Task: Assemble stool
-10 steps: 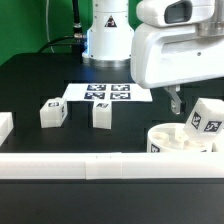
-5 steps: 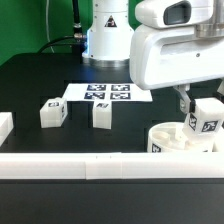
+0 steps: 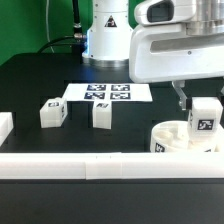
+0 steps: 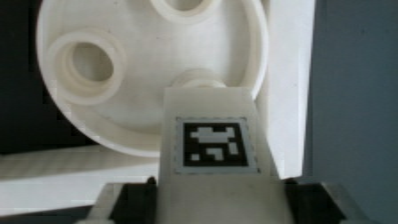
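Observation:
The white round seat [image 3: 174,136] lies at the exterior view's right by the front rail, sockets up; it fills the wrist view [image 4: 151,70]. My gripper [image 3: 195,103] is shut on a white blocky leg [image 3: 203,118] with a square tag and holds it upright over the seat. In the wrist view the leg [image 4: 214,135] sits between my fingers [image 4: 128,200], its far end against the seat beside a socket [image 4: 86,62]. Two more legs stand on the table: one [image 3: 53,113] at the left, one [image 3: 101,114] near the middle.
The marker board [image 3: 108,93] lies flat behind the two loose legs. A long white rail [image 3: 90,166] runs along the front edge, and a white block [image 3: 4,126] sits at the far left. The robot base [image 3: 105,35] stands at the back.
The gripper with the leg has turned slightly, bringing the leg more upright over the seat. The seat has shifted slightly to the right; the loose legs have not moved.

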Available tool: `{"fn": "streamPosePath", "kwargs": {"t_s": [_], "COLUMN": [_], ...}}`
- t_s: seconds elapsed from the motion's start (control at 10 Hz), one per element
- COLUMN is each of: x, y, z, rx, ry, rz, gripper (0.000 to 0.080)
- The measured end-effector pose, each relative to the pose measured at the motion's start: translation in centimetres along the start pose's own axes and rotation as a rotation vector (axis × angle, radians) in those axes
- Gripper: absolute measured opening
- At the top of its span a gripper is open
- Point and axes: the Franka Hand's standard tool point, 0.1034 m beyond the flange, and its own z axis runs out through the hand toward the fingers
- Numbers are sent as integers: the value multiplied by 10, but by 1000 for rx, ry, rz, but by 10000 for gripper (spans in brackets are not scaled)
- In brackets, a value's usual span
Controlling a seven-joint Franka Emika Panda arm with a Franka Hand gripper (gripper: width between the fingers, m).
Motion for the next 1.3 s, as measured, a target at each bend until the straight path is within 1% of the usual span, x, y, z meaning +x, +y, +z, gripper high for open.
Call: {"fn": "streamPosePath", "kwargs": {"t_s": [0.2, 0.3, 0.5, 0.9, 1.1, 1.2, 1.3], "x": [0, -2, -3, -3, -4, -6, -9], "y": [-2, -2, -1, 1, 2, 2, -1], "z": [0, 0, 0, 0, 0, 0, 1], "rx": [7, 4, 7, 16, 28, 42, 52], "ry": [32, 38, 55, 48, 44, 48, 37], "rz": [205, 326, 533, 693, 860, 972, 1102], "gripper": [340, 340, 340, 340, 340, 340, 340]}}
